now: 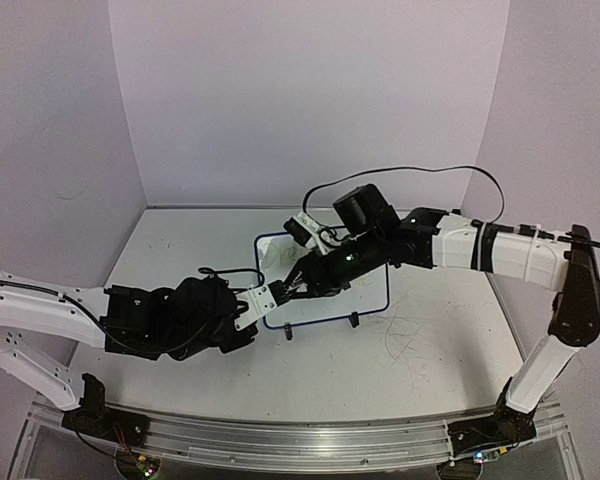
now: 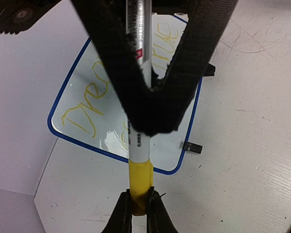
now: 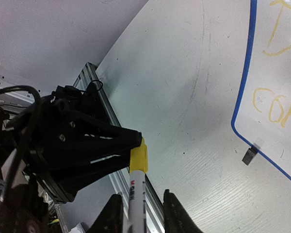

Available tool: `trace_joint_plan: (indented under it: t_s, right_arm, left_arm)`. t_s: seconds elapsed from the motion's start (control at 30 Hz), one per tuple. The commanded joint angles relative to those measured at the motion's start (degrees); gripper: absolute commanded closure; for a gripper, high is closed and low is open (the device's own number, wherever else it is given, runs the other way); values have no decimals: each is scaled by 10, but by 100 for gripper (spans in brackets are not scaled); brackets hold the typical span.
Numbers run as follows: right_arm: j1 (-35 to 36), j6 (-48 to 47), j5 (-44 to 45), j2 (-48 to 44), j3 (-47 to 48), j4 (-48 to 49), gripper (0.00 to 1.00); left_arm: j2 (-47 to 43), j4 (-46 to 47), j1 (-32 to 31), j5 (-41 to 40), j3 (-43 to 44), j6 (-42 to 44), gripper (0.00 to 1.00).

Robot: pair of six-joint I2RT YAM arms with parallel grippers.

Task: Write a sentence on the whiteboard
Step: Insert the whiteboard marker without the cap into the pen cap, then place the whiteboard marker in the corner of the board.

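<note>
The whiteboard (image 1: 375, 292) has a thin blue rim and stands mid-table on black clip feet (image 1: 288, 330). The sentence (image 2: 82, 114) is faint yellow handwriting on the whiteboard (image 2: 82, 82); its first letters also show in the right wrist view (image 3: 276, 109). A white marker (image 2: 139, 145) with a yellow cap (image 2: 139, 177) spans between both grippers in front of the board. My left gripper (image 2: 139, 196) is shut on the yellow cap. My right gripper (image 3: 140, 199) stands open around the marker barrel (image 3: 136, 191), with a gap beside the right finger.
An aluminium rail (image 1: 300, 440) runs along the table's near edge. Grey scuff marks (image 1: 410, 340) cover the tabletop right of the board. A black cable (image 1: 410, 170) loops above the right arm. Purple walls close in the back and sides.
</note>
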Motion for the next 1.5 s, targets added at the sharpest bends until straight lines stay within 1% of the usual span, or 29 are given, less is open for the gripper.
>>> trace_joint_plan:
  t_s: [0.0, 0.07, 0.1, 0.17, 0.23, 0.27, 0.33, 0.4, 0.43, 0.5, 0.57, 0.63, 0.67, 0.73, 0.87, 1.07, 1.17, 1.37, 1.47]
  right_arm:
    - [-33, -19, 66, -122, -30, 30, 37]
    - [-48, -33, 127, -184, -36, 29, 16]
    - [-52, -40, 172, -220, -37, 28, 9]
    - [-54, -55, 255, -283, -44, 29, 2]
    - [-54, -69, 330, -356, -65, 56, 2]
    - [-55, -77, 360, -380, -83, 74, 2]
    - [-55, -86, 413, -407, -100, 92, 2]
    - [-54, -90, 430, -413, -104, 93, 2]
    - [-54, -90, 427, -409, -106, 92, 2]
    - [-54, -86, 413, -404, -115, 91, 2]
    - [-55, -81, 397, -397, -123, 93, 2]
    - [-54, -79, 394, -390, -125, 94, 2]
    - [-55, -77, 390, -389, -126, 96, 2]
    - [-54, -77, 372, -390, -129, 98, 2]
    - [-54, -76, 379, -397, -138, 101, 2]
    - [-54, -85, 388, -410, -145, 101, 2]
    - [-54, -87, 389, -413, -148, 100, 2]
    - [-54, -92, 403, -414, -152, 100, 2]
    - [-54, -93, 406, -415, -154, 100, 2]
  left_arm:
    - [-29, 36, -9, 8, 3, -85, 100]
    - [-34, 26, -7, 2, -6, -113, 100]
    - [-40, 19, -7, -5, -10, -128, 100]
    - [-50, 5, 2, -24, -13, -163, 100]
    - [-68, -7, 24, -23, -14, -211, 100]
    - [-79, -14, 44, -23, -13, -252, 100]
    - [-100, -50, 124, 3, -7, -336, 100]
    - [-112, -102, 209, 51, 11, -431, 100]
    - [-117, -120, 235, 67, 18, -470, 100]
    - [-114, -161, 279, 88, 29, -508, 100]
    - [-91, -186, 324, 125, 34, -514, 100]
    - [-57, -191, 365, 188, 23, -505, 100]
    - [-40, -191, 384, 207, 16, -503, 100]
    - [-7, -187, 406, 213, -3, -505, 100]
    - [65, -169, 411, 209, -22, -514, 100]
    - [151, -150, 411, 200, -23, -515, 100]
    - [170, -148, 411, 194, -22, -518, 100]
    - [198, -146, 410, 209, -22, -515, 100]
    - [205, -147, 410, 203, -24, -511, 96]
